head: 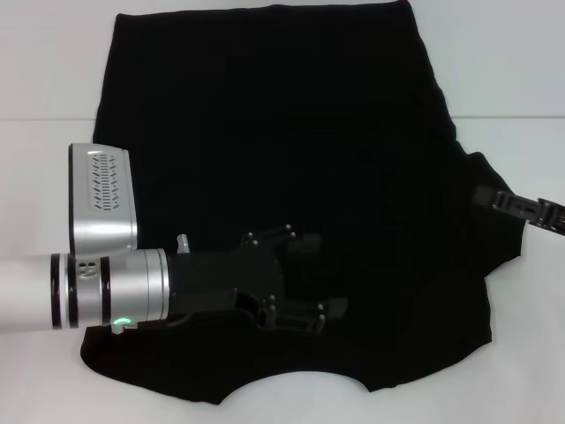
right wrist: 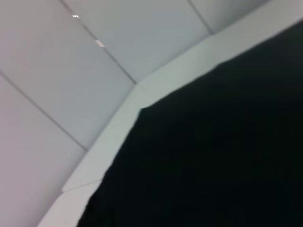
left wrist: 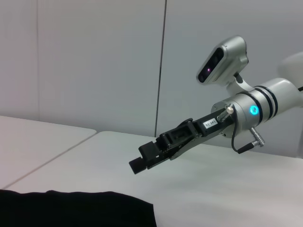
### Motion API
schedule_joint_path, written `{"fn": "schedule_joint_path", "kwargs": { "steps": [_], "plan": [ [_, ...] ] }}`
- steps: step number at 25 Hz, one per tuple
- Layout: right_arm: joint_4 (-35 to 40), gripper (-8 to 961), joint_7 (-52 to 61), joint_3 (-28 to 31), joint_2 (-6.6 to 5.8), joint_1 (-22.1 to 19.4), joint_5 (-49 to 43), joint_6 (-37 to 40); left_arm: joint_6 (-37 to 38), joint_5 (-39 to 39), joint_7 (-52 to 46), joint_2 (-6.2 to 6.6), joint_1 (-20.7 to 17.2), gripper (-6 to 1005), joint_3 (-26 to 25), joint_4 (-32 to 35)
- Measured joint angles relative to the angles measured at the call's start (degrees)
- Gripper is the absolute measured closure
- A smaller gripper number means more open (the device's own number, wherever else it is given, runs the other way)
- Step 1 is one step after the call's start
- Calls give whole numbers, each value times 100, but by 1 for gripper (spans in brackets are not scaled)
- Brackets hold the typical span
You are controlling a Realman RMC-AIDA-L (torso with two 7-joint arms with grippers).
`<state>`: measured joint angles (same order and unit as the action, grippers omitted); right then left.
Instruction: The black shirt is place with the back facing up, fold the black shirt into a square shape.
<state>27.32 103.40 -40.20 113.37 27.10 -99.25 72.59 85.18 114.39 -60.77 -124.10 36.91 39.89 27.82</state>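
Observation:
The black shirt (head: 291,159) lies spread flat on the white table (head: 53,53), with its curved neckline at the near edge. My left gripper (head: 311,278) reaches in from the left and hovers open over the shirt's near middle, with nothing between its fingers. My right gripper (head: 487,196) is at the shirt's right sleeve edge. In the left wrist view that right gripper (left wrist: 138,163) hangs just above the bare table with its fingers apart and no fabric in them. The shirt's edge (left wrist: 75,208) fills that view's lower corner. The right wrist view shows only the shirt (right wrist: 222,151), the table's rim and the grey wall panels.
White table (right wrist: 118,127) surrounds the shirt on the left, right and far sides. A seam runs across the table (head: 512,117) behind the right sleeve. Grey wall panels (left wrist: 94,56) stand beyond the table.

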Motion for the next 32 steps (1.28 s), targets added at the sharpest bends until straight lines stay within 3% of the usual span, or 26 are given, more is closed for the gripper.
{"fn": "schedule_joint_path", "kwargs": {
  "steps": [9,16,20,25,32],
  "plan": [
    [5,283,942,113,-246,-177,-537,-566,-20,0,7,-1,-1,51,53,-5],
    [249,298,2017,115,-475,45,-1443,-614,-21,-1,10,-11,0,51,63,-5],
    [600,306,2582,118,-468,215,-2128,-619,-20,22,16,-10,-6,50,63,-3],
    [643,317,2728,100,-424,421,-2327,-737,-19,70,22,-8,0,50,58,4],
    [589,332,2719,17,-220,589,-2481,-1032,-31,69,22,2,2,50,36,26]
  ]
}}
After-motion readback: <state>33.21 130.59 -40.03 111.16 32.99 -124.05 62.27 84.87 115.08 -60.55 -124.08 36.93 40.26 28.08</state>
